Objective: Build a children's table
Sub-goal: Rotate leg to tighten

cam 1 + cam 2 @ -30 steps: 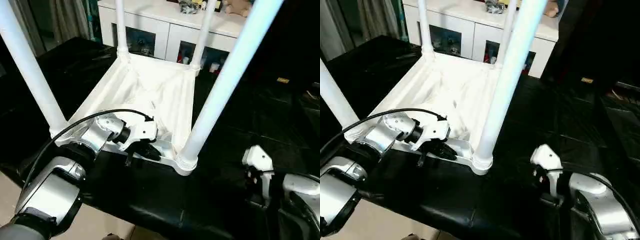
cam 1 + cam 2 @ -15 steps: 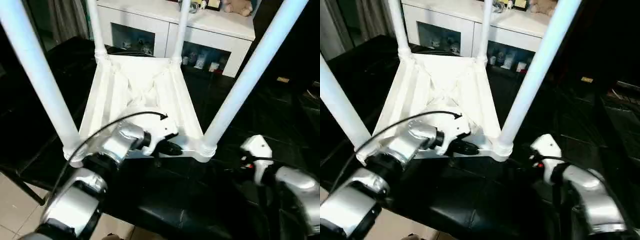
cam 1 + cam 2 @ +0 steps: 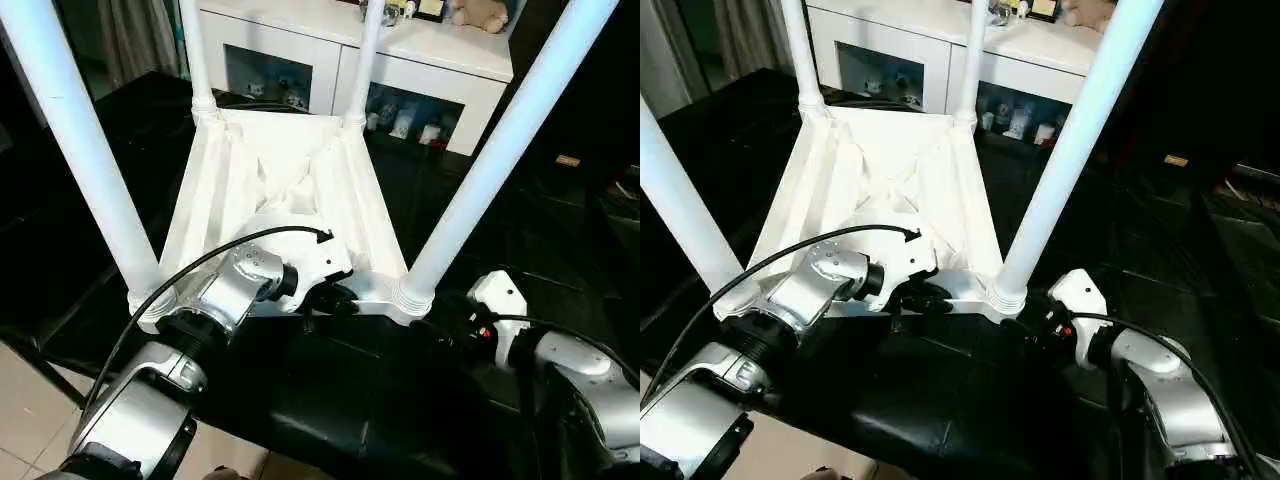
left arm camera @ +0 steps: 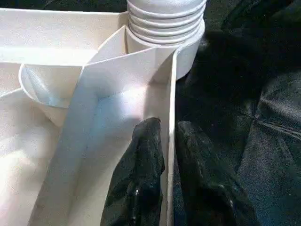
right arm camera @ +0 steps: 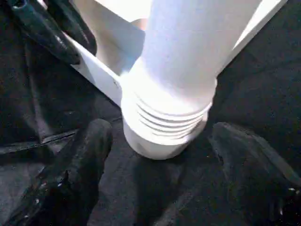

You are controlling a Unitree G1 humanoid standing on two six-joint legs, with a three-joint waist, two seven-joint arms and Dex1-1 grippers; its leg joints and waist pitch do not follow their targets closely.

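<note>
Left tool (image 4: 167,141) pinches upturned tabletop (image 3: 285,180) rim, likely steadying it; right tool (image 5: 160,165) spread wide, straddling leg (image 3: 490,165) at 4 o'clock corner.

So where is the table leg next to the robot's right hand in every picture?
Left eye view: near right leg, rising from the tabletop's near right corner.
Right eye view: same leg, right of middle.
Left wrist view: its ribbed base at the top edge.
Right wrist view: the big tube in the middle.
Shared landmark: the ribbed collar.
</note>
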